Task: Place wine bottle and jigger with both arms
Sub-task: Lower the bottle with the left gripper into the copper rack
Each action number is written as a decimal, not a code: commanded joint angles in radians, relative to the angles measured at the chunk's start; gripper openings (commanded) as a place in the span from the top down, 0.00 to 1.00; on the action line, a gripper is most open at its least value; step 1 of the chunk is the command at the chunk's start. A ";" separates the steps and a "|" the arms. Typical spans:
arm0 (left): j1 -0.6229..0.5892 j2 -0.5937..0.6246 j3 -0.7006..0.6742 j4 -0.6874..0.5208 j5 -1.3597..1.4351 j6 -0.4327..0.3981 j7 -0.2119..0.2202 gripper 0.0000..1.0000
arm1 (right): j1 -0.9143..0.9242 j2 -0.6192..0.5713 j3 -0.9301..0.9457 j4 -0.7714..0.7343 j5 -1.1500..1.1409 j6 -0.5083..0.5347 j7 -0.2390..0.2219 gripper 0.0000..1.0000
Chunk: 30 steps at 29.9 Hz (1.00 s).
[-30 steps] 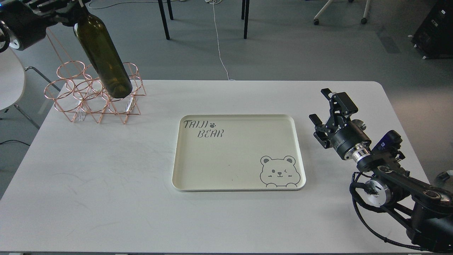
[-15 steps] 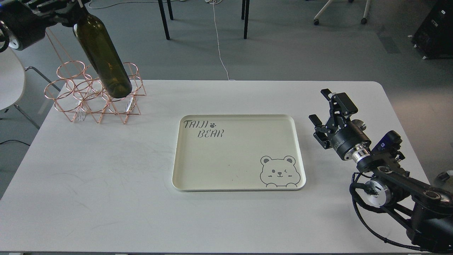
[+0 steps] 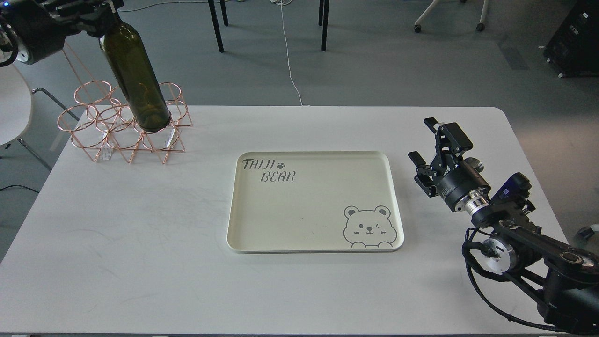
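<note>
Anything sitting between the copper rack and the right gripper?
In the head view, only the cream tray lies on the table between the copper rack and the right gripper.

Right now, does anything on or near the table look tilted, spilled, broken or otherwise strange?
Only the wine bottle stands out: it leans, neck toward the upper left, held at the neck by the left gripper, its base at the copper wire rack. The tray holds nothing. No jigger is in view, and nothing looks spilled or broken.

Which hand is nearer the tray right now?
Right. The right hand hovers open just past the tray's right rim; the left hand is far off at the top left, holding the bottle over the copper rack.
</note>
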 commanded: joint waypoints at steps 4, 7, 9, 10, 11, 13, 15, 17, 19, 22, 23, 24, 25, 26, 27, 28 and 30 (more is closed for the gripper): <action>0.013 -0.001 0.002 0.000 0.000 0.000 0.000 0.93 | 0.000 0.001 -0.001 0.000 0.000 0.001 0.000 0.01; 0.015 -0.009 0.005 0.000 -0.001 0.003 0.000 0.93 | 0.000 0.001 -0.001 0.000 0.000 -0.001 0.000 0.01; 0.016 -0.012 0.019 0.000 -0.006 0.006 0.000 0.93 | 0.000 0.001 -0.001 0.000 0.000 0.001 0.000 0.01; 0.018 -0.012 0.025 0.001 -0.009 0.008 0.000 0.93 | 0.000 0.000 -0.001 0.000 0.000 0.001 0.000 0.01; 0.019 -0.014 0.031 0.001 -0.012 0.011 0.000 0.93 | -0.002 0.001 -0.001 0.000 0.000 -0.001 0.000 0.01; 0.021 -0.015 0.045 0.004 -0.015 0.029 0.000 0.92 | -0.002 0.001 -0.001 0.000 0.000 -0.001 0.000 0.01; 0.038 -0.023 0.048 0.018 -0.017 0.040 0.000 0.92 | -0.006 0.001 -0.001 0.000 0.000 -0.001 0.000 0.01; 0.048 -0.038 0.048 0.021 -0.026 0.043 0.000 0.91 | -0.008 0.001 0.001 0.000 0.000 -0.001 0.000 0.01; 0.056 -0.044 0.048 0.023 -0.037 0.046 0.000 0.91 | -0.008 0.001 -0.001 0.000 0.000 -0.001 0.000 0.01; 0.094 -0.047 0.048 0.024 -0.038 0.055 0.000 0.90 | -0.008 0.001 -0.001 0.000 0.000 -0.001 0.000 0.01; 0.101 -0.052 0.048 0.026 -0.040 0.063 0.000 0.90 | -0.008 0.001 0.001 0.000 0.000 -0.001 0.000 0.01; 0.102 -0.060 0.048 0.029 -0.040 0.067 0.000 0.90 | -0.008 0.003 -0.001 0.000 0.000 -0.001 0.000 0.01; 0.104 -0.067 0.048 0.035 -0.040 0.069 0.000 0.90 | -0.008 0.004 0.001 0.000 0.000 -0.001 0.000 0.01; 0.105 -0.073 0.048 0.043 -0.040 0.071 0.000 0.89 | -0.008 0.003 0.001 -0.002 0.000 -0.001 0.000 0.01; 0.105 -0.075 0.048 0.050 -0.040 0.071 0.000 0.89 | -0.008 0.003 0.001 -0.002 0.000 0.001 0.000 0.01; 0.108 -0.075 0.048 0.053 -0.043 0.071 0.000 0.88 | -0.008 0.003 0.001 0.000 0.000 -0.001 0.000 0.01; 0.116 -0.077 0.048 0.056 -0.044 0.071 0.000 0.86 | -0.008 0.003 -0.001 -0.002 0.000 0.001 0.000 0.01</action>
